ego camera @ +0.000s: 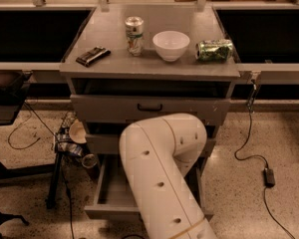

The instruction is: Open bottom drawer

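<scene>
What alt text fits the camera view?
The bottom drawer of a grey cabinet stands pulled out; the white arm covers most of it and hides the gripper. An upright can, a bowl and a tipped can sit on top.

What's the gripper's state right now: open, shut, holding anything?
Gripper: cannot be told; it is hidden behind the bulky white robot arm, in front of the pulled-out grey metal bottom drawer.
</scene>
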Available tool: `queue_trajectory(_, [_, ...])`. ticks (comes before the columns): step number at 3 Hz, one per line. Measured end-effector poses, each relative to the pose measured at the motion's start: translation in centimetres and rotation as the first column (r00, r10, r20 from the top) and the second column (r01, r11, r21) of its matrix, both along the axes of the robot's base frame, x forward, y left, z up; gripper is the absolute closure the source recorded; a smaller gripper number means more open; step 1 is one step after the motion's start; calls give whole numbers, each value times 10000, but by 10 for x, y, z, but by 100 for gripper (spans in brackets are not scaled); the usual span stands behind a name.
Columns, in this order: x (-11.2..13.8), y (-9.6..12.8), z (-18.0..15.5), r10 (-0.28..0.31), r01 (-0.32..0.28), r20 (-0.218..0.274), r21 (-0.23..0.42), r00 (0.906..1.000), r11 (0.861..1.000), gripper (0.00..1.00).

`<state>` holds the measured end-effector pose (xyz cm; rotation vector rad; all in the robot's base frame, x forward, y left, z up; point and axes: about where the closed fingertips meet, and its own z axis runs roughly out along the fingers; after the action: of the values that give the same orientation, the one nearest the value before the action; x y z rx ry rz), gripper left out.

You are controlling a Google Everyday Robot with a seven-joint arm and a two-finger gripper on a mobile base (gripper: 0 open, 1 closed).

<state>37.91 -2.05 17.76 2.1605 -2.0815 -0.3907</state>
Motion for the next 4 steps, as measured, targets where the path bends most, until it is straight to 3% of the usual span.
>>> queue_trajectory(1, [13, -9, 40, -89, 117, 973, -281, 9952, 9995, 0])
queue_trajectory(2, [7, -20, 71, -67, 175, 1577, -673, 9875, 9976, 0])
queue_trajectory(3, [-17, -35, 91, -215, 320, 1954, -508, 9805, 9982, 0])
queue_trajectory(4, [-8, -26, 97, -709, 524, 2766, 738, 9584, 9959, 0])
